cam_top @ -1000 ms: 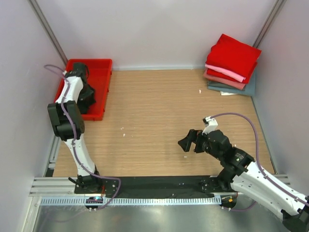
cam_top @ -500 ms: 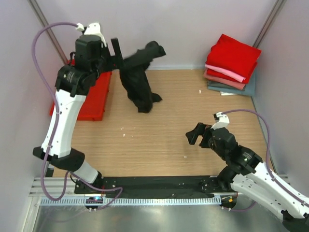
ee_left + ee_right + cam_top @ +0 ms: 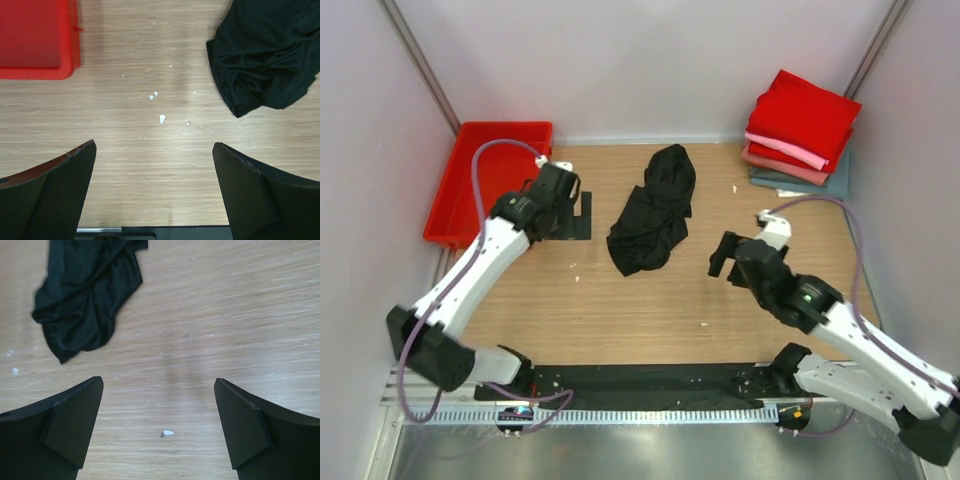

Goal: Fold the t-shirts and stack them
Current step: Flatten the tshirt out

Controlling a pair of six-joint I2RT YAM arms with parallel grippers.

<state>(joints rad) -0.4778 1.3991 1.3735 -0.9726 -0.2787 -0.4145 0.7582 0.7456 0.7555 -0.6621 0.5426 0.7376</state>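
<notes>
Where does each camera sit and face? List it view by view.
Top external: fixed above and behind the robot, looking down on the table; the left gripper and right gripper both show.
Left wrist: mounted behind the left gripper, facing down at the table; that gripper, open, shows.
Right wrist: same, behind the right gripper.
Shared: all show the black t-shirt; top and left wrist also show the red tray.

Bright, even, diffuse light fills every view, and shadows are soft and faint. Ahead of the left gripper (image 3: 154, 145) and the right gripper (image 3: 158, 380), the grain of the wooden table (image 3: 140, 165) is sharp, with a pale shadow band between the jaws. The near fingers (image 3: 55, 195) look slightly soft. Folds in the black t-shirt (image 3: 653, 212) mostly sink into darkness.
</notes>
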